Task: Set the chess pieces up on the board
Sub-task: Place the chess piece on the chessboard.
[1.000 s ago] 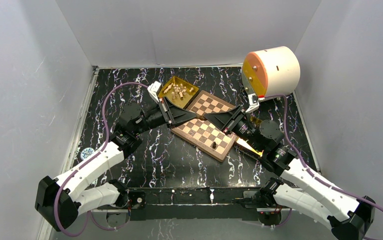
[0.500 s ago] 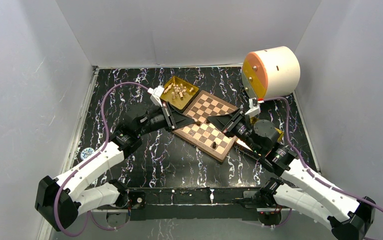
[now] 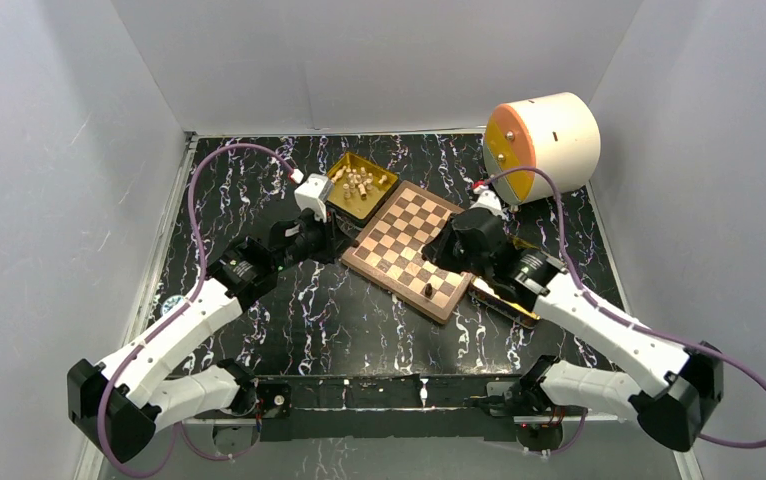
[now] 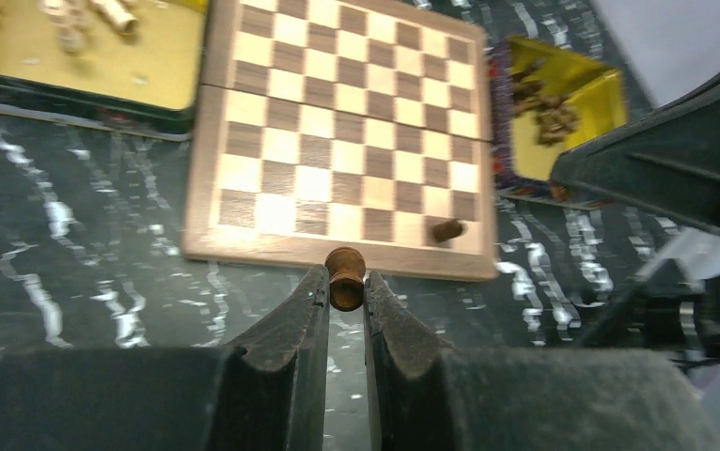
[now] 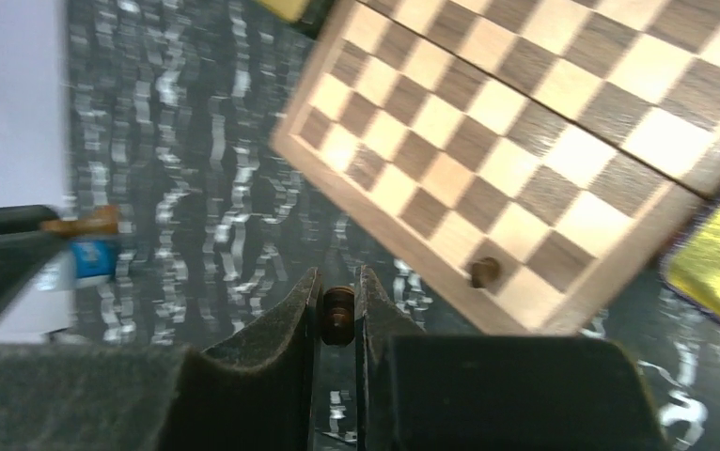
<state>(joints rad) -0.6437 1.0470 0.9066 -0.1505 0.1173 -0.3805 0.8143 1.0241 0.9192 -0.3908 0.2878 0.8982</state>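
A dark chess piece (image 4: pixel 345 270) is being gripped by the left pincer (image 4: pixel 345 282), and a second dark piece (image 5: pixel 338 316) by the right pincer (image 5: pixel 337 293). Both are being held near the board (image 3: pixel 399 235), on which a lone dark piece (image 3: pixel 426 290) is resting by an edge.

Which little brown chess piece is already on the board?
The lone dark piece by the board's corner. The other two are pinched in the left gripper and right gripper.

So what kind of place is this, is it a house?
Probably a robot test booth, not a house: plain grey walls box in a black marbled table, and two robot arms reach toward a chessboard.
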